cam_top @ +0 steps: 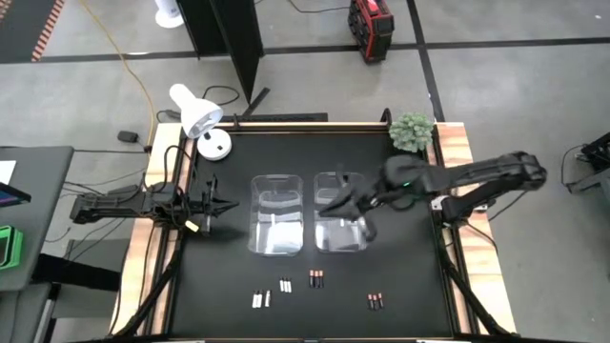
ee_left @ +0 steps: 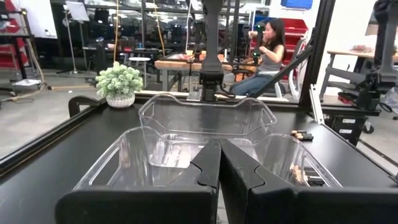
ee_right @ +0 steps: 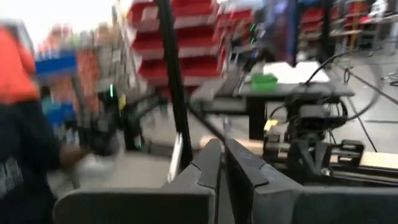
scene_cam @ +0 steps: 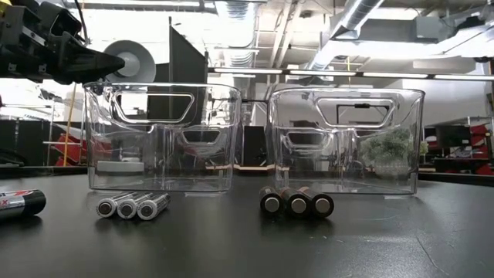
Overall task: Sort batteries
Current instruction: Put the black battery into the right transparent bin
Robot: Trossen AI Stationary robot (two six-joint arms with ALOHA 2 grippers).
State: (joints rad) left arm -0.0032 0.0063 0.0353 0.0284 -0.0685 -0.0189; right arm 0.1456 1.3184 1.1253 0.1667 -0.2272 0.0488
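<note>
Two clear bins stand side by side mid-table, the left bin (cam_top: 278,214) and the right bin (cam_top: 341,214). Small groups of batteries lie on the table near its near edge: silver ones (cam_top: 260,299) (scene_cam: 131,206), dark ones (cam_top: 316,278) (scene_cam: 297,203), and more of them (cam_top: 376,301). My left gripper (cam_top: 217,204) (ee_left: 219,152) is shut, hovering left of the left bin and pointing at it. My right gripper (cam_top: 334,203) (ee_right: 221,155) is shut and empty, held above the right bin's left part.
A white lamp (cam_top: 195,114) stands at the far-left corner and a small plant (cam_top: 412,131) at the far-right corner. One more battery (scene_cam: 19,203) lies far left in the low view. A person (ee_left: 267,46) sits in the room beyond the table.
</note>
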